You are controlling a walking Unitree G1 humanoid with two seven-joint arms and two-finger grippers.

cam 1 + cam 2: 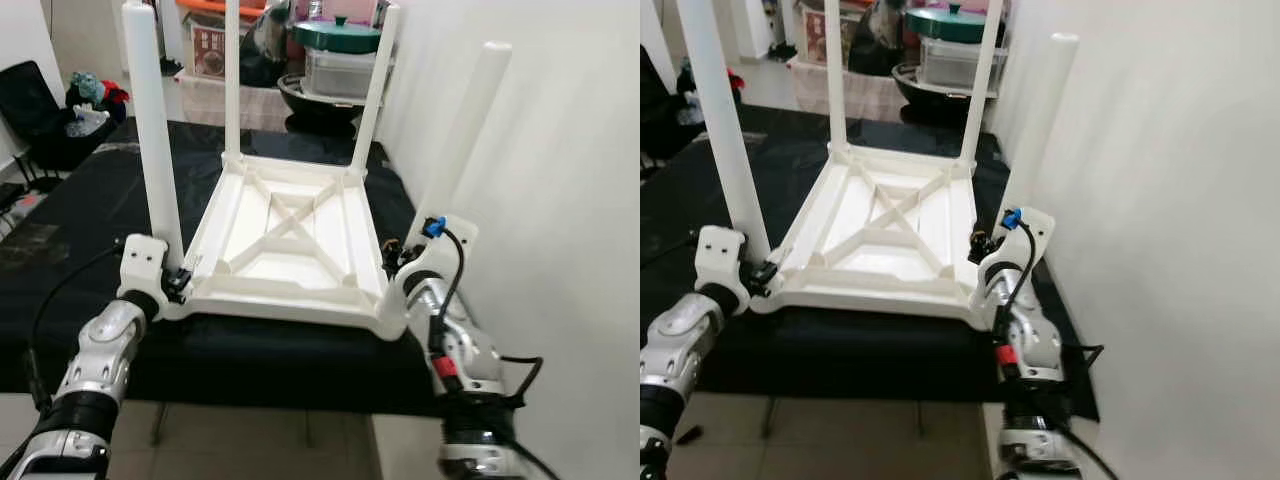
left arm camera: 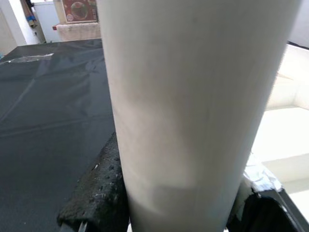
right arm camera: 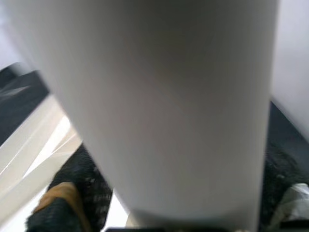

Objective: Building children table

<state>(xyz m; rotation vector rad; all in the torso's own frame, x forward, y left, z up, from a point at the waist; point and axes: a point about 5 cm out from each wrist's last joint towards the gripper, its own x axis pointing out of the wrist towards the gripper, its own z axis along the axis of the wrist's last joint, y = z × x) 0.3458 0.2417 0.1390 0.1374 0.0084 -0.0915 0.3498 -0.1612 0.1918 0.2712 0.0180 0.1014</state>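
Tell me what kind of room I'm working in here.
Likely a lived-in home room used for storage: a black-covered work table against a white wall, stacked plastic containers and a black chair holding toys behind the upturned white children's table.

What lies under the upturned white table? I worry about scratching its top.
The table rests top-down on a black sheet spread beneath it. What the sheet itself covers cannot be seen.

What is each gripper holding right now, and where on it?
Left gripper clasps the near-left table leg near its base; right gripper clasps the near-right leg likewise.
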